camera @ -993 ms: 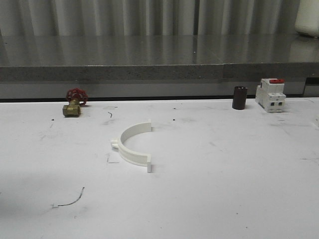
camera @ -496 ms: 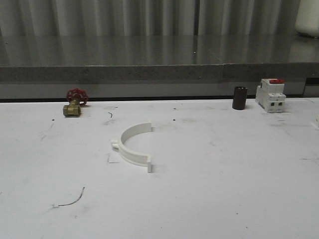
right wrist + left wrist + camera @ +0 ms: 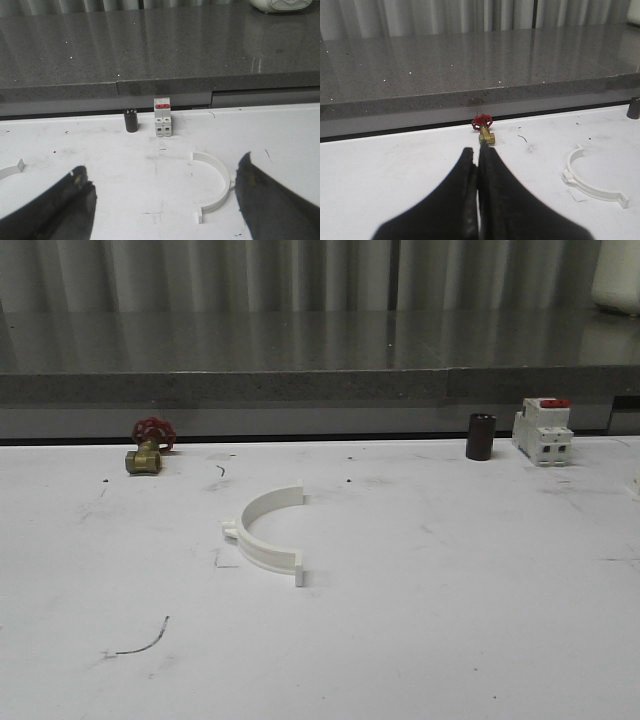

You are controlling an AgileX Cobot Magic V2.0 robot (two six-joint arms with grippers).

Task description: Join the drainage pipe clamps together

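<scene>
One white half-ring (image 3: 268,532) lies flat on the white desk (image 3: 450,620) near the middle of the front view, its open side facing right and its two end tabs standing up at the far and near tips. A small lug sticks out from its curved left side. Nothing touches it.

At the back left of the desk sits a brass valve (image 3: 147,449) with a red handwheel. At the back right stand a dark cylinder (image 3: 481,436) and, just beside it, a white breaker (image 3: 543,430) with a red top.

In the left wrist view the left tool (image 3: 479,170) is closed, its dark fingers pressed together with nothing between them, pointed toward the valve (image 3: 485,130); the half-ring (image 3: 592,175) lies off to one side, well apart from it.

In the right wrist view the right tool (image 3: 165,200) is wide open and holds nothing. A second half-ring (image 3: 216,187) rests flat on the desk between its fingers, probably nearer the right one, though the gap is hard to judge. The cylinder (image 3: 131,121) and breaker (image 3: 162,117) stand beyond it.
</scene>
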